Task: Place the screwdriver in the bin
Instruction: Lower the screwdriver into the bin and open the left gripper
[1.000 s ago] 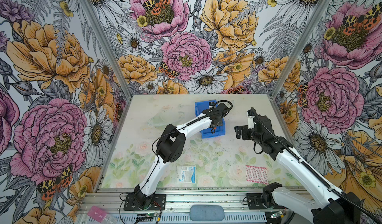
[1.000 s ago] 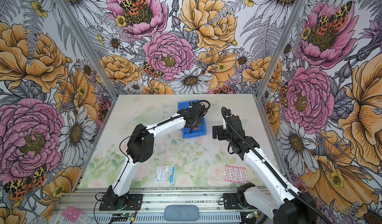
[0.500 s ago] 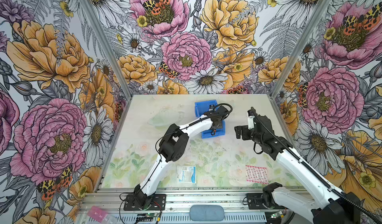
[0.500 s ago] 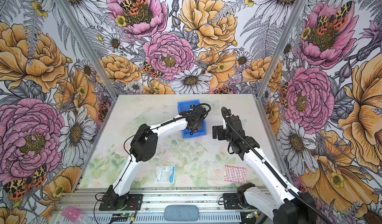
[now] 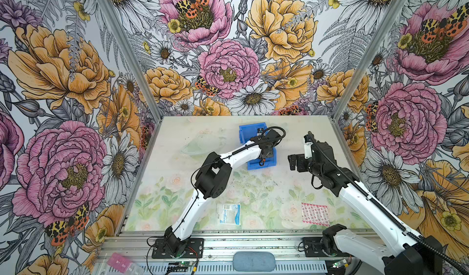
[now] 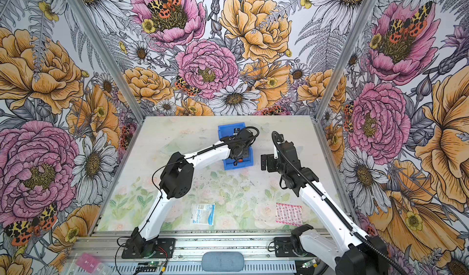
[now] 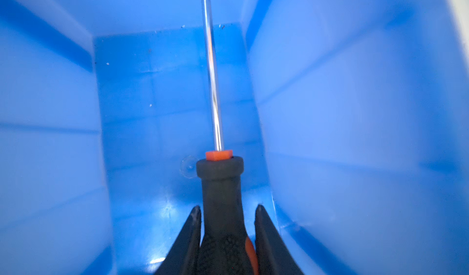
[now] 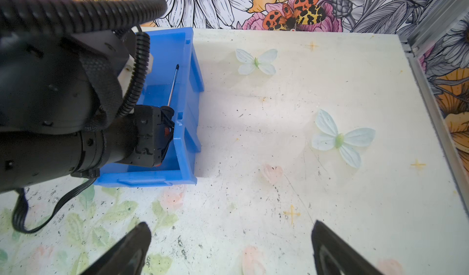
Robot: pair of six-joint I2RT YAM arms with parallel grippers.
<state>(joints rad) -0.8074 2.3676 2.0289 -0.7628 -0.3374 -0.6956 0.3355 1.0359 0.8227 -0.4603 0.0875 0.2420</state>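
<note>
Screwdriver (image 7: 219, 177) clamped by left gripper (image 7: 227, 207) inside bin (image 7: 355, 108); right gripper (image 8: 229, 224) wide, empty. On release, handle could tip over near lip.

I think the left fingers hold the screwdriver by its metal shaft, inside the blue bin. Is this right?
Not quite. The left wrist view shows the left fingers closed on the black handle of the screwdriver, not its metal shaft, inside the blue bin.
</note>
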